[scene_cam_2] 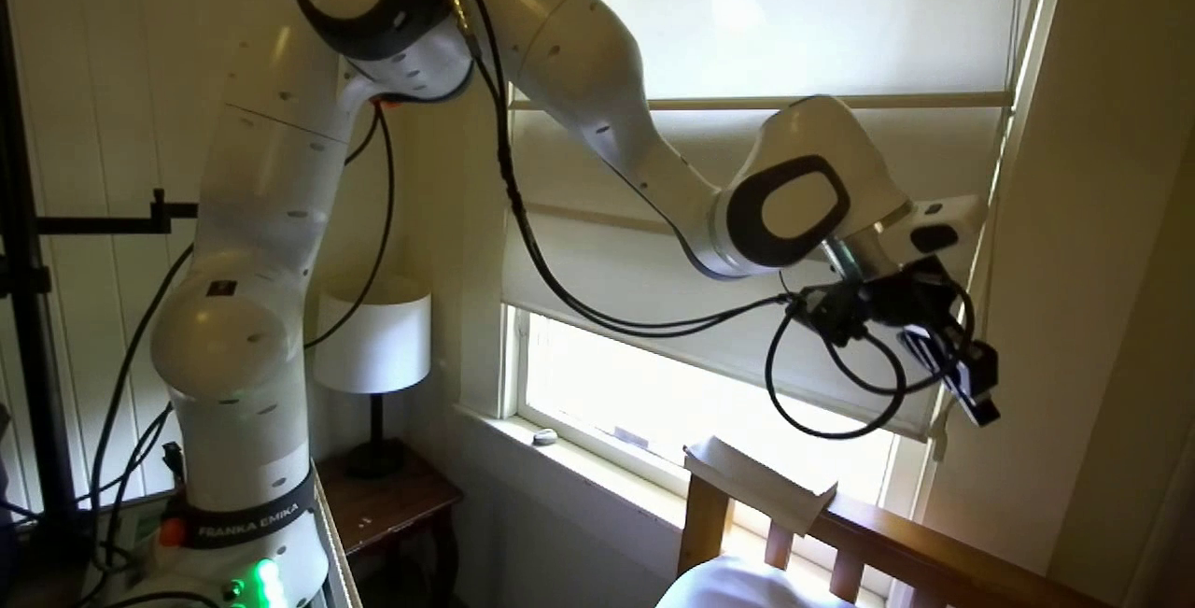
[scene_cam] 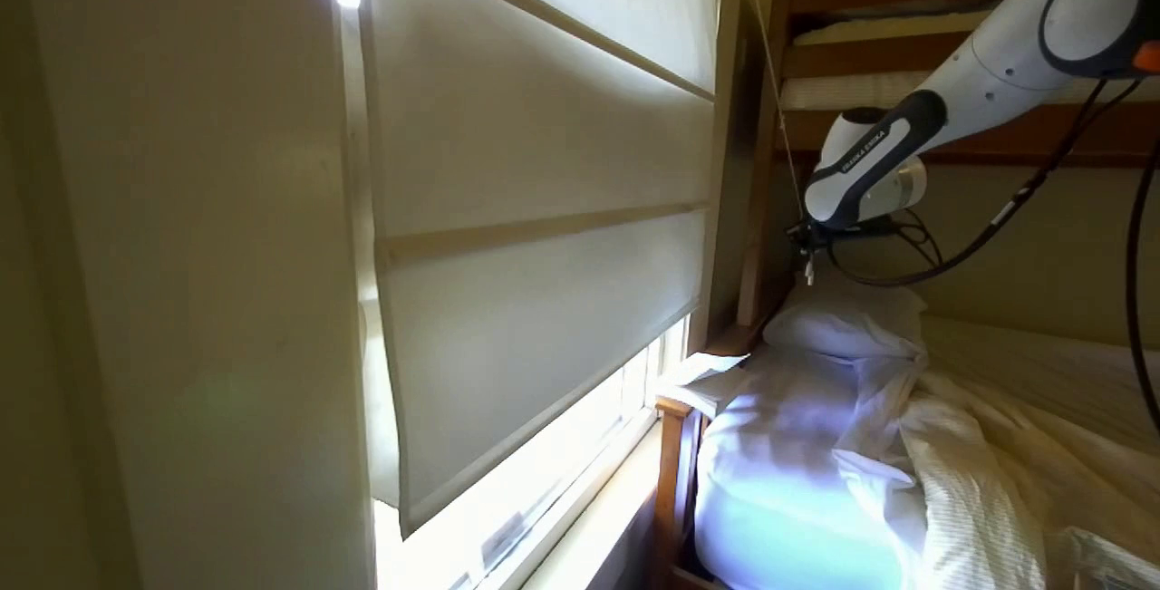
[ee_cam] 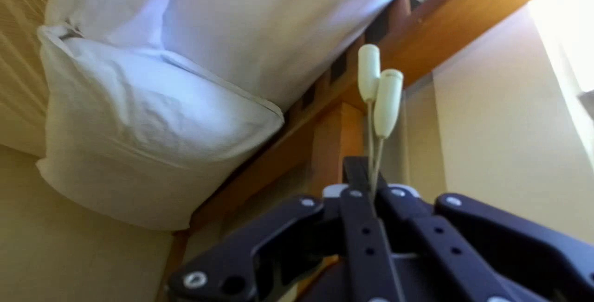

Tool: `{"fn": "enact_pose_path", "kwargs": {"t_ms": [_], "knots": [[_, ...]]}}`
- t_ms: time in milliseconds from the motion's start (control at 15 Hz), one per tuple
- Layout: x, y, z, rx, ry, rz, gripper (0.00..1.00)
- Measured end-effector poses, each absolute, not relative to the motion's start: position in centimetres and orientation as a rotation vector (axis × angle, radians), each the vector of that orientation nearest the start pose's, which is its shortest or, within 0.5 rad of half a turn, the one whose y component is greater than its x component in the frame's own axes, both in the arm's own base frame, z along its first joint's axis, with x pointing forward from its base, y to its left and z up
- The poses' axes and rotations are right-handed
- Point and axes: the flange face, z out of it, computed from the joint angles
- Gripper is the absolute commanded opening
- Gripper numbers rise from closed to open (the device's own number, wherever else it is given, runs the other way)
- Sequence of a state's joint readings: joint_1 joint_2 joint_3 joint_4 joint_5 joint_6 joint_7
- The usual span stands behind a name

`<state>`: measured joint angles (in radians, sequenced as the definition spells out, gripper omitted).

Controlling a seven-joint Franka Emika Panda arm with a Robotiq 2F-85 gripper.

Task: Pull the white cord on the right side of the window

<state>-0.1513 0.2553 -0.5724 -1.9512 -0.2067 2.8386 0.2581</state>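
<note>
The white cord (scene_cam: 780, 119) runs down at a slant beside the window to my gripper (scene_cam: 804, 246). Its two pale tassels (ee_cam: 388, 102) stick out past the fingers in the wrist view, and thin strings (ee_cam: 377, 163) lead from them into the jaws. My gripper (ee_cam: 364, 172) is shut on those strings, its fingers pressed close together. A cream shade (scene_cam_2: 747, 160) covers most of the window (scene_cam_2: 597, 370); bright glass shows below its hem. In an exterior view the gripper (scene_cam_2: 980, 402) hangs near the shade's lower right corner, tilted downward.
Below the gripper is a bed with a white pillow (scene_cam: 847, 318) and a wooden rail (scene_cam_2: 934, 543), with papers (scene_cam_2: 761, 482) on it. Bunk boards (scene_cam: 879, 55) stand behind the arm. A lamp (scene_cam_2: 373, 337) sits near the robot's base. Black cables (scene_cam_2: 523, 216) loop from the arm.
</note>
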Motion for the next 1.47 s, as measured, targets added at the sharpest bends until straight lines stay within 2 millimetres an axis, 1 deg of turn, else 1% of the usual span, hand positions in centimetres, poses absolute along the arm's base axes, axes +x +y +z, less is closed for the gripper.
{"fn": "enact_pose_path", "kwargs": {"t_ms": [200, 267, 533, 867, 933, 1067, 1200, 1267, 1333, 1467], "knots": [[49.2, -43.3, 40.2, -3.213, 1.329, -0.896, 0.01], [49.3, -43.6, 39.8, -3.221, 1.326, -0.915, 0.01], [49.7, -43.3, 40.3, -3.218, 1.317, -0.931, 0.01], [49.8, -43.3, 40.1, -3.221, 1.315, -0.914, 0.00], [50.2, -43.1, 39.7, -3.230, 1.298, -0.865, 0.00], [52.1, -42.5, 38.4, -3.229, 1.228, -0.772, 0.00], [54.1, -42.3, 36.4, -3.235, 1.159, -0.688, 0.00], [54.7, -42.4, 35.2, -3.244, 1.134, -0.642, 0.00], [55.2, -42.7, 33.9, -3.256, 1.117, -0.593, 0.00], [55.3, -43.6, 31.5, -3.280, 1.115, -0.496, 0.00]]}}
